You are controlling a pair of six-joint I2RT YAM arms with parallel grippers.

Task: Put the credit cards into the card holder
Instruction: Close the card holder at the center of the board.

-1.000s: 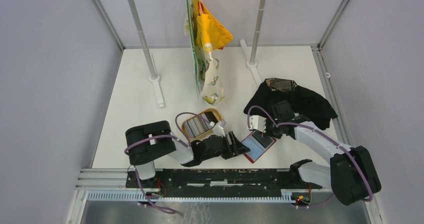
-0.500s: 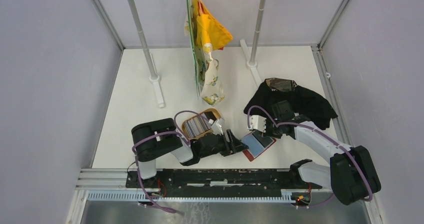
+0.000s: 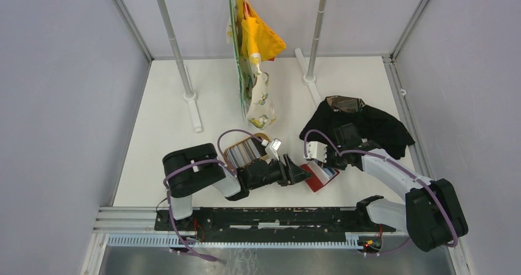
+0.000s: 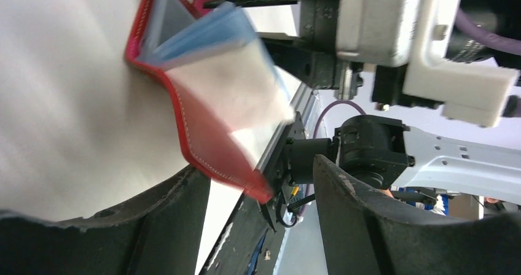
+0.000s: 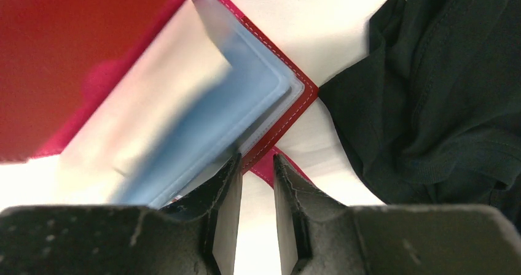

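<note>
Credit cards (image 3: 241, 154) stand on edge in a row inside the oval wooden tray (image 3: 260, 137). The tray sits toward the near edge of the bench (image 3: 178, 134), about midway across and partly under the left arm. From above, the red card holder (image 3: 319, 178) lies open just right of the tray, close to the near edge, between the two arms' tips. The left gripper (image 3: 300, 172) reaches it from the left and the right gripper (image 3: 325, 163) from the far side. A black cloth (image 3: 375, 124) is heaped by the right edge. A yellow and floral cloth (image 3: 255, 60) hangs at the far side between the poles of a rack (image 3: 175, 48).

In the left wrist view, the left fingers (image 4: 166, 226) stand wide apart and hold nothing. A corner of the card holder (image 4: 203, 134) points into the gap between them. Its clear sleeves (image 4: 209, 35) show blue and white, blurred.

In the right wrist view, the right fingers (image 5: 224, 207) are drawn close with a slim gap. Their tips sit at the holder's edge, by its snap tab (image 5: 270, 164). Whether they pinch it, I cannot tell. The black cloth (image 5: 430, 91) lies just beside.
</note>
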